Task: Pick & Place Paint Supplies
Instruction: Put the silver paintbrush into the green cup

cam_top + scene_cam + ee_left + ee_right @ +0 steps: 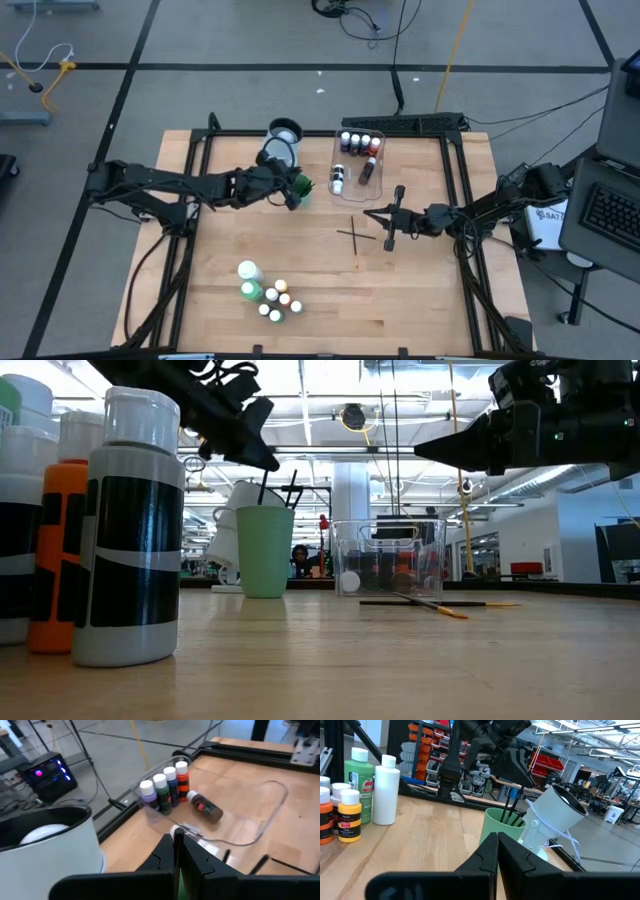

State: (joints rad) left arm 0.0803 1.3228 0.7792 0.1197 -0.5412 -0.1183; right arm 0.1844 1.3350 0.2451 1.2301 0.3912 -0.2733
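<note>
The small paint bottles with white and coloured caps (272, 300) stand in a bunch near the front edge of the wooden bench (230, 240), next to the two bigger white and green bottles (248, 281). They wait there to be picked up. More small bottles (358, 142) already stand in a row inside the clear plastic tub (347, 165) at the back edge, and one dark bottle (368, 171) lies on its side in it. Two thin dark brushes (354, 236) lie crossed on the bench in front of the tub. The right gripper (390, 222) hangs just beside them with its jaws pressed together and nothing in them, likely getting ready to take a brush. The left gripper (291, 190) is over a green cup (303, 187) near the back edge, beside a white jug (281, 145) that tips over. Its jaws are pressed together too, and thin dark sticks poke out of the cup, so it may be putting a brush in.
</note>
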